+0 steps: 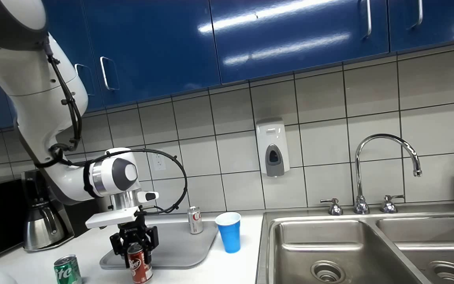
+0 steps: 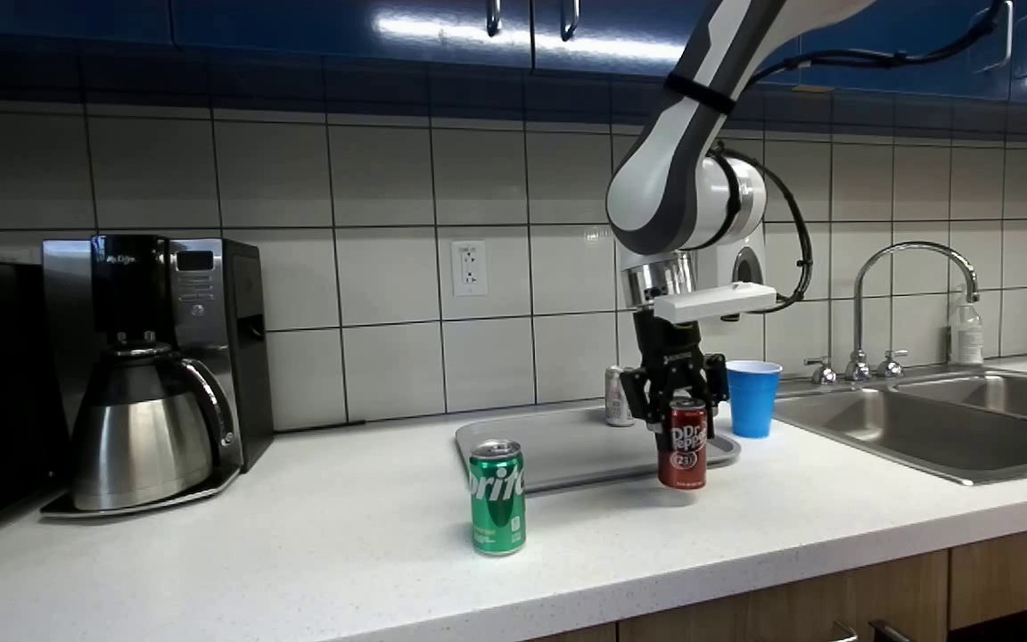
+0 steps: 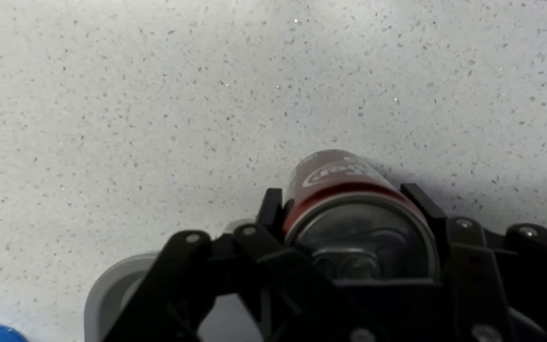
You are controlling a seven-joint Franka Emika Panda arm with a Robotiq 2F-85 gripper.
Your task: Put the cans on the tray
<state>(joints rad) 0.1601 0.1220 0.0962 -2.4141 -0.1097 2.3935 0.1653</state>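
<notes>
The red can [image 1: 142, 271] stands upright between my fingers at the front edge of the tray; it also shows in an exterior view [image 2: 683, 464] and in the wrist view [image 3: 342, 178]. My gripper [image 2: 686, 432] is shut on it near its top, one finger on each side. Its base looks at or just above the counter. The green can [image 2: 497, 504] stands upright on the counter in front of the tray, and also shows in an exterior view [image 1: 68, 272]. The grey tray [image 1: 175, 244] lies flat behind the red can; its corner shows in the wrist view [image 3: 98, 299].
A silver can [image 1: 195, 221] stands on the tray's back part. A blue cup [image 2: 752, 401] stands beside the tray, towards the steel sink [image 1: 317, 252]. A coffee maker [image 2: 152, 374] stands on the opposite side. The tiled wall rises behind the tray.
</notes>
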